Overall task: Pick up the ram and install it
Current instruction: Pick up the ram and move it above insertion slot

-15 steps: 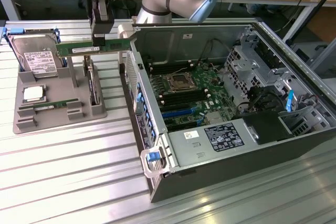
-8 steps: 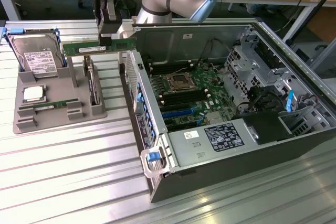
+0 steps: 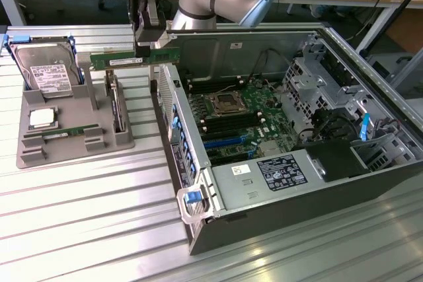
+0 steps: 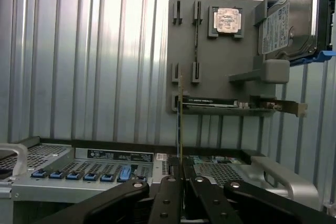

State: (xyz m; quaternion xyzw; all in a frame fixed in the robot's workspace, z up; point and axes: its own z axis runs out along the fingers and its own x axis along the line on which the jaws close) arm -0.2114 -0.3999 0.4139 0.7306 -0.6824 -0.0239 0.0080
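Wrist view: your hand (image 4: 181, 178) is nearly closed, fingers pinched on the ram (image 4: 180, 124). You see the stick edge-on, a thin line running out from btw them.
Exterior view: the hand grips the ram by its upper long edge, about mid-length. Stick is level, long side horiz.
Ram position: aloft, clear of the counter (image 3: 79, 229), over the gap btw the grey parts tray (image 3: 30, 156) & the open PC case (image 3: 264, 222). The end toward the exterior view's right sits about over the case's near wall.
Tray: hard drive (image 3: 43, 70) propped at the back, processor chip (image 3: 41, 118) flat in its pocket, 2nd green stick (image 3: 63, 133) lying in the front holders, a card (image 3: 116, 104) on edge on the side nearest the case.
Case: lid off, motherboard (image 3: 248, 120) exposed, black memory slots (image 3: 200, 94) beside the CPU socket (image 3: 228, 104), blue slots (image 3: 225, 142) nearer the cam. None look filled.
Step in hand: pick-up looks done, since the ram is off the tray & in your grip. Install isn't done, no contact w/ the board.
Next move calls for (my read): long edge parallel w/ a free slot, contacts down, notch matched, then even straight pressure.
Risk (my read): the thin board could twist in a narrow pinch, and a skewed entry could jam or bend it.
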